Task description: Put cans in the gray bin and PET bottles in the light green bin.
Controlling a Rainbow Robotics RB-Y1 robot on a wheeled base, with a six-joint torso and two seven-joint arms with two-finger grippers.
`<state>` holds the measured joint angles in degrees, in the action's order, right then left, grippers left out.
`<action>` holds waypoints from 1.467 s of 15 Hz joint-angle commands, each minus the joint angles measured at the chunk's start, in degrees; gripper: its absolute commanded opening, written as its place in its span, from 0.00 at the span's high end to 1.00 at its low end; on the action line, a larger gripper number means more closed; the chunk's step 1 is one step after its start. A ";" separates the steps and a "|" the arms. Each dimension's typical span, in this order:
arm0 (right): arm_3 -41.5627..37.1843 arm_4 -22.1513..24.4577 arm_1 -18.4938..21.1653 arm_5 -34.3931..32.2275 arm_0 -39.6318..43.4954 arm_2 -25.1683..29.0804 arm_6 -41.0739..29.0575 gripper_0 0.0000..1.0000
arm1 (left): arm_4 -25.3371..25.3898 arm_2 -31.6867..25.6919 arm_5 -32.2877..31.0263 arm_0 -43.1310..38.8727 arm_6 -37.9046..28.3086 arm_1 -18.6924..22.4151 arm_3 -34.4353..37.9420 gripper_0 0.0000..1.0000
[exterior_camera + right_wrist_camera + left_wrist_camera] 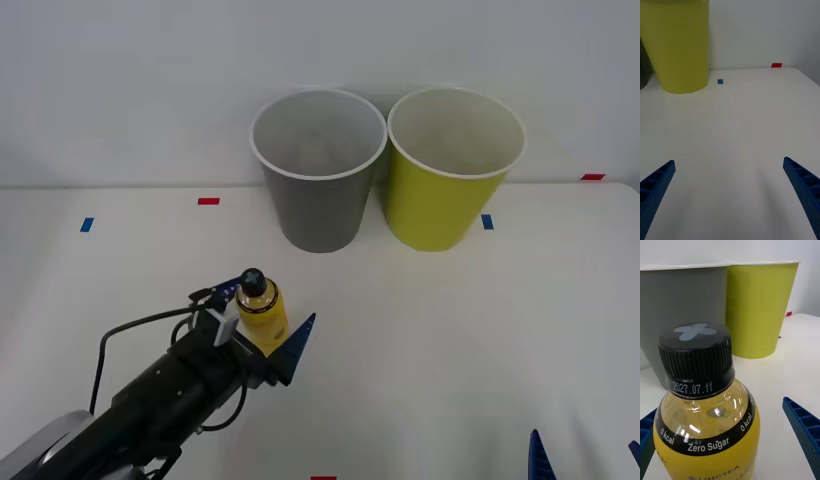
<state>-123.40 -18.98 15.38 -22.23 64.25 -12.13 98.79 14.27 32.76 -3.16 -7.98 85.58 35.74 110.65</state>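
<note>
A small PET bottle (262,308) of yellow liquid with a black cap and yellow label stands upright at the front left of the table. My left gripper (266,322) is open around it, one blue finger (803,427) a little apart from its side. In the left wrist view the bottle (707,420) is close up, with the gray bin (681,311) and light green bin (760,307) behind it. Both bins stand side by side at the back, gray bin (318,170) left of the light green bin (452,170). My right gripper (585,447) waits open at the front right. Cans are out of view.
Small red tape marks (208,201) and blue tape marks (87,224) lie on the white table (440,340). A pale wall rises just behind the bins. In the right wrist view, bare table stretches between my right gripper (728,161) and the light green bin (677,48).
</note>
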 commanded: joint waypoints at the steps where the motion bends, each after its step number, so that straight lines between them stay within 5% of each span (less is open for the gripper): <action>1: 0.00 0.00 0.00 0.00 0.00 0.00 0.00 0.00 | -0.03 -0.41 0.00 0.07 -0.06 0.04 0.00 0.00; 3: 0.00 0.00 0.00 0.00 0.00 0.00 0.00 0.00 | -0.03 -0.33 0.09 0.07 0.02 0.12 0.00 0.00; 4: 0.00 0.00 0.00 0.00 0.00 0.00 0.00 0.00 | -0.03 -0.41 0.00 -0.02 0.02 0.12 0.00 0.55; 5: 0.00 0.00 0.00 0.00 0.00 0.00 0.00 0.00 | -0.03 -0.41 0.00 -0.02 0.02 0.21 0.00 0.94; 15: 0.00 0.00 0.00 0.00 0.00 0.00 0.00 0.00 | -0.03 -0.41 0.09 -0.02 -0.06 0.83 0.09 1.00; 22: 0.00 0.00 0.00 0.00 0.00 0.00 0.00 0.00 | 1.03 -6.22 29.97 -0.28 -0.15 1.97 20.57 1.00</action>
<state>-123.40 -18.98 15.38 -22.24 64.25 -12.13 98.79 14.85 28.64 21.19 -8.25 85.28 37.42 126.48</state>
